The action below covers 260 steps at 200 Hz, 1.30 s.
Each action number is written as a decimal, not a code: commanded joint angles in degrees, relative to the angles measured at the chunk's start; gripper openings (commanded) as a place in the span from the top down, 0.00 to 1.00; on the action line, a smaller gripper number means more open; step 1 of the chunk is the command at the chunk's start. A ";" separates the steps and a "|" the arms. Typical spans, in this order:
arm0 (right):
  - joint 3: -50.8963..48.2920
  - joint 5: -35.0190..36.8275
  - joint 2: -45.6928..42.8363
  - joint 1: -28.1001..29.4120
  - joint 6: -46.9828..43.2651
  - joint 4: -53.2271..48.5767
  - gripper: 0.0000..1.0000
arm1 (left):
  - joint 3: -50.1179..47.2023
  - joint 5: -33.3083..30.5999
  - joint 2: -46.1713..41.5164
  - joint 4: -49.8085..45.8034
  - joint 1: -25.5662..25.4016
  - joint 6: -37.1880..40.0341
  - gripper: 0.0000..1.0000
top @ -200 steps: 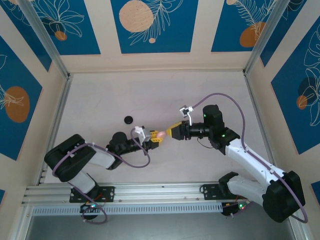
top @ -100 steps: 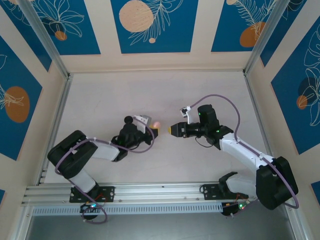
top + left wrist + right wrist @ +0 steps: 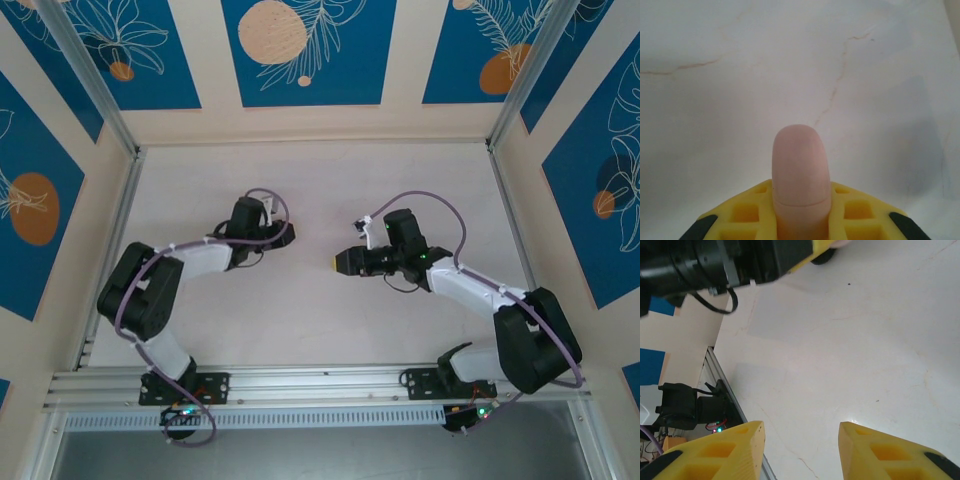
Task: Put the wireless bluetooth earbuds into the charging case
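Observation:
My left gripper (image 3: 800, 189) is shut on a pale pink rounded charging case (image 3: 799, 160). The case has a seam across it and sticks out past the yellow fingers, above bare white table. From above, the left gripper (image 3: 287, 238) sits left of the table's centre, pointing right. My right gripper (image 3: 338, 261) faces it from the right with a gap between them. Seen from the right wrist, the right gripper (image 3: 800, 432) is open with nothing between its fingers. The left arm's black wrist (image 3: 715, 265) crosses the top of that view. The earbuds are out of view.
A white table (image 3: 400, 180) is walled by blue-and-cream panels. An aluminium rail (image 3: 300, 385) runs along the near edge by both arm bases. A small dark thing (image 3: 824, 257) lies under the left gripper's yellow finger tip.
The left arm swung down and back to the left with the pink case, covering the spot where a black disc lay. The right gripper moved down. The grippers moved apart.

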 commanded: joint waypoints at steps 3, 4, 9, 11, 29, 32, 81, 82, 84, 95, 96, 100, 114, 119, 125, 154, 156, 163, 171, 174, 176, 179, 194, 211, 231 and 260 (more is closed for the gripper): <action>2.72 -1.55 2.43 0.77 -0.07 1.02 0.57 | 6.25 6.06 4.14 -12.54 1.58 0.02 0.86; 2.81 -1.58 2.51 0.81 -0.11 1.02 0.57 | 6.48 6.09 4.34 -12.75 1.61 0.07 0.86; 2.96 -1.62 3.05 0.92 -0.23 0.98 0.57 | 7.58 6.37 5.15 -13.56 1.76 0.05 0.86; 3.13 -1.67 3.25 0.94 -0.24 0.94 0.57 | 8.03 6.51 5.48 -13.83 1.75 0.03 0.86; 4.07 -1.95 4.86 1.44 -0.67 0.67 0.58 | 11.97 7.56 8.36 -16.99 1.94 0.32 0.86; 4.20 -1.91 5.07 1.51 -0.68 0.66 0.58 | 12.60 7.60 8.86 -17.55 1.98 0.37 0.86; 5.29 -1.93 7.42 2.00 -1.38 0.17 0.58 | 18.53 7.77 13.00 -23.16 2.07 1.86 0.83; 5.32 -1.90 7.47 2.05 -1.38 0.17 0.58 | 18.56 7.78 13.07 -23.24 2.07 1.91 0.83; 5.35 -1.88 7.50 2.03 -1.45 0.15 0.58 | 18.71 7.78 13.23 -23.55 2.07 2.03 0.83; 5.55 -1.78 7.78 2.09 -1.56 -0.12 0.58 | 19.33 7.56 13.52 -25.25 2.07 2.79 0.83; 5.58 -1.78 7.78 2.09 -1.56 -0.08 0.58 | 19.31 7.54 13.55 -25.34 2.07 2.86 0.83; 5.60 -1.73 7.90 2.09 -1.56 -0.11 0.58 | 19.35 7.32 13.54 -25.77 2.07 3.04 0.82; 5.60 -1.94 8.45 2.17 -1.18 0.38 0.58 | 19.36 6.44 13.52 -26.81 2.20 3.61 0.81; 5.58 -2.15 8.68 2.25 -1.05 0.76 0.58 | 19.32 6.26 13.59 -27.05 2.25 3.72 0.80; 5.64 -2.38 8.95 2.35 -1.04 0.94 0.58 | 19.45 6.13 13.62 -27.27 2.39 3.76 0.78; 6.38 -2.03 9.95 2.96 -1.47 0.16 0.58 | 20.12 4.96 13.97 -28.70 2.93 4.50 0.68; 6.34 -2.04 9.97 2.96 -1.45 0.15 0.58 | 20.28 4.82 14.01 -28.93 2.95 4.61 0.68; 6.48 -1.90 10.05 3.03 -1.56 0.05 0.58 | 20.64 4.43 13.97 -29.46 3.06 4.91 0.66; 6.57 -1.94 10.14 3.05 -1.56 -0.03 0.58 | 21.05 4.02 14.04 -30.10 3.29 5.33 0.66; 6.52 -1.83 10.15 3.10 -1.63 -0.01 0.58 | 21.21 3.80 14.02 -30.37 3.36 5.50 0.65; 6.51 -1.84 10.15 3.18 -1.64 -0.10 0.58 | 21.33 3.71 14.07 -30.60 3.38 5.59 0.65; 6.51 -1.74 10.15 3.15 -1.69 -0.12 0.58 | 21.52 3.54 14.04 -30.90 3.46 5.76 0.64; 6.82 -1.53 10.24 3.14 -1.87 -0.38 0.58 | 22.40 2.61 13.88 -32.16 3.63 6.56 0.63; 6.93 -1.37 10.32 3.16 -2.00 -0.58 0.58 | 23.37 1.37 13.42 -33.60 3.89 7.39 0.61; 7.11 -1.00 10.20 3.23 -2.37 -0.98 0.58 | 25.00 -0.38 12.75 -35.63 4.13 8.57 0.59; 7.38 0.57 9.64 3.19 -3.38 -1.59 0.58 | 27.56 -3.46 11.21 -39.25 4.67 10.76 0.56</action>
